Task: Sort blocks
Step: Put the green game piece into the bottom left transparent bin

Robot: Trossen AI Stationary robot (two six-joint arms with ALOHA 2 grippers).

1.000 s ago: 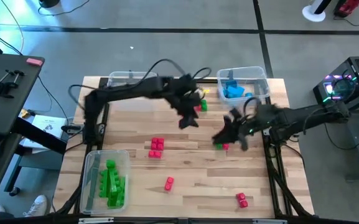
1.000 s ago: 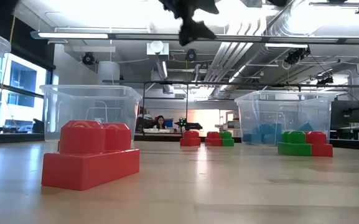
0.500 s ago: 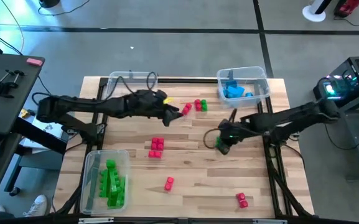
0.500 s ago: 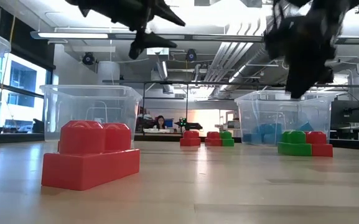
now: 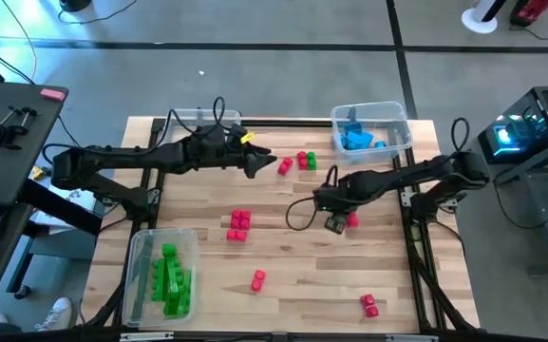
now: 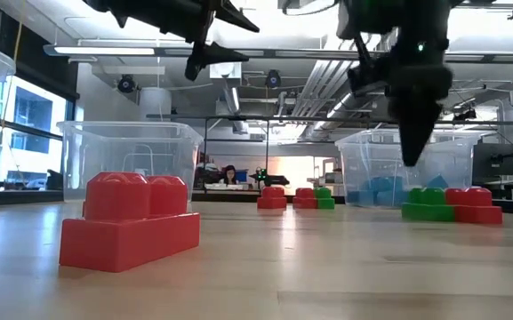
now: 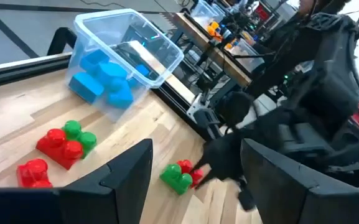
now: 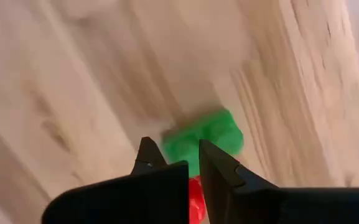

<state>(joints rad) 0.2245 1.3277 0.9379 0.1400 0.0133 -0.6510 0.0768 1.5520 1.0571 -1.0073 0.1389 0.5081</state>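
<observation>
Fingers pressed together on my right gripper (image 5: 333,223) hang just above the joined green-and-red block (image 6: 452,205) right of table centre, I judge to grasp it, while my left gripper (image 5: 259,163), spread and empty, waits by the far blocks (image 5: 296,162).

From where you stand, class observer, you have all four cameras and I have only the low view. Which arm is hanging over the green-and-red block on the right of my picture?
Observer: That is the right gripper. From above, it sits right over the green-and-red block.
Operator: Has it got the block?
Observer: No. Its wrist camera shows the fingers closed, with the block lying loose just past the tips.
Operator: And the other arm, up high in my picture?
Observer: The left gripper is open and points at a red block, with a red-and-green pair beyond it.
</observation>
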